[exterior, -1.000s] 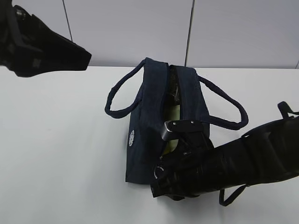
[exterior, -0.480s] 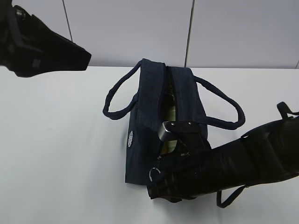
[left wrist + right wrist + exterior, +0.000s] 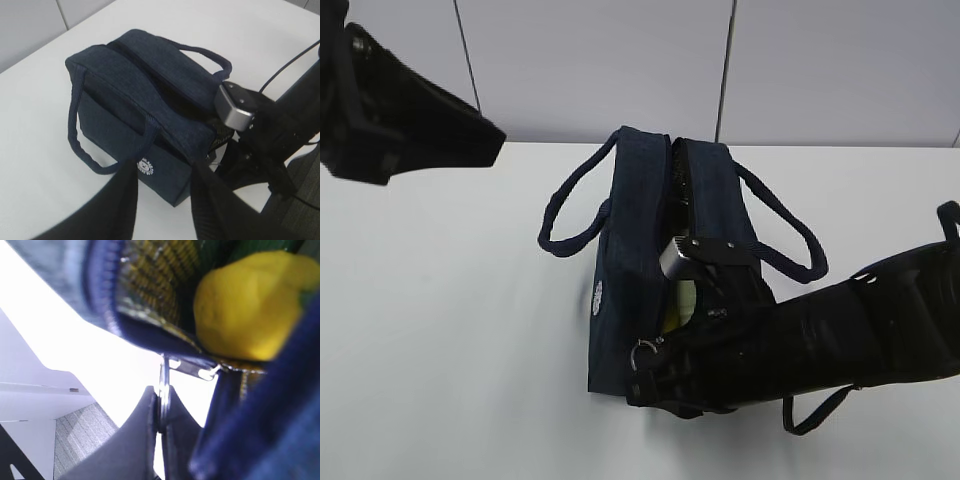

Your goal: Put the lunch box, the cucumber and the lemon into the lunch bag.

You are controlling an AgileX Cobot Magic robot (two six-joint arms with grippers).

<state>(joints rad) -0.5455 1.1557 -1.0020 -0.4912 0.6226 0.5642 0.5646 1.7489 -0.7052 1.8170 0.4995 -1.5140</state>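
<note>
The dark navy lunch bag (image 3: 630, 220) stands mid-table with its top zipper parted; the left wrist view shows the lunch bag (image 3: 130, 90) from its logo end. Inside the opening lies the yellow lemon (image 3: 245, 305). A pale yellow-green patch (image 3: 682, 300) shows in the gap from outside. The lunch box is hidden, and the green cucumber shows in part beside the lemon. My right gripper (image 3: 162, 390) is shut on the metal ring pull (image 3: 164, 382) at the bag's near end, where the ring pull (image 3: 642, 352) hangs. My left gripper (image 3: 162, 172) hovers open and holds nothing, up at the left (image 3: 470, 130).
The right arm (image 3: 820, 340) lies across the table's near right, over one loop handle (image 3: 790, 240). A second handle (image 3: 570, 215) droops to the left. Behind the white table (image 3: 440, 330) stands a pale wall.
My right jaws have closed on the ring pull and drawn it slightly left. The bag has shifted a little with it. The left arm has eased back to the left.
</note>
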